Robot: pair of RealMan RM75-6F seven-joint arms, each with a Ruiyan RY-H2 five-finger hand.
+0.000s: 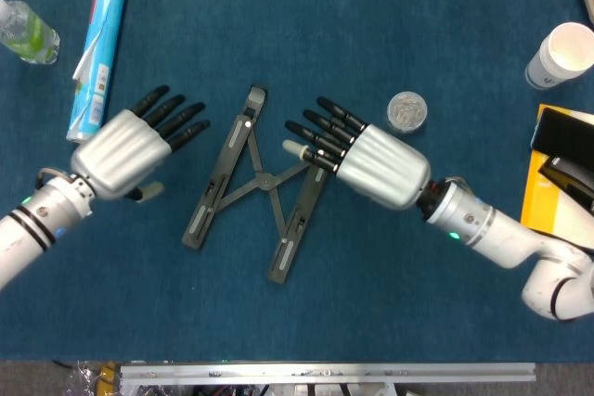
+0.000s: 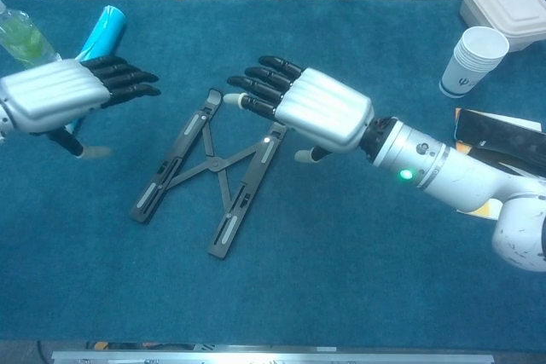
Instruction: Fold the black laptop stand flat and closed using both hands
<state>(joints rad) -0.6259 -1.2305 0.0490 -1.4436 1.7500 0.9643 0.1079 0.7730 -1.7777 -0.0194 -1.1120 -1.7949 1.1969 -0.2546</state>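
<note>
Two silver hands hang over the blue tabletop (image 1: 390, 6), one on either side of the black laptop stand (image 1: 260, 183), and neither touches it. The stand lies flat on the cloth near the middle of the table, still spread: its two long bars stand apart, roughly parallel, with thin crossed struts between them. On the stand's left, the left hand (image 1: 125, 150) floats with its dark fingers (image 2: 128, 78) stretched out and a little apart, pointing toward the stand and holding nothing. On the other side, the right hand (image 1: 371, 162) hovers above the right bar, fingers (image 2: 260, 83) likewise extended and fanned, its palm empty. Behind the left hand lies a blue rolled tube (image 1: 97, 44), and a clear bottle (image 1: 26, 32) sits at the far left corner. Just beyond the right hand stands a small round clear jar (image 1: 406, 110); farther right are a white paper cup (image 1: 560, 55), a white lidded box (image 2: 503, 2), and a dark device on something yellow (image 1: 561, 169).
</note>
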